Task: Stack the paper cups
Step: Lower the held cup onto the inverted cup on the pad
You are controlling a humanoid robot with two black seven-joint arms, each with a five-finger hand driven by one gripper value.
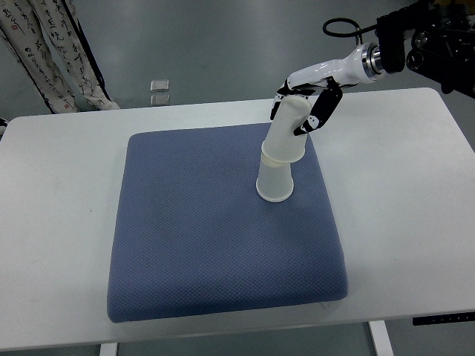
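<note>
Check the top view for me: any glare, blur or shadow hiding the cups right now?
Top view: even, soft light, no glare on the white table; the paper cups and right hand read sharp; only a faint shadow on the blue pad beside the lower cup; slight edge curvature.

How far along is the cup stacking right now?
Done: the lower cup stands on the blue mat. In hand: the right robot hand grips the upper cup, tilted above the lower one. Left: nest it over the lower cup and let go so the stack stands by itself. No other loose cups show.
</note>
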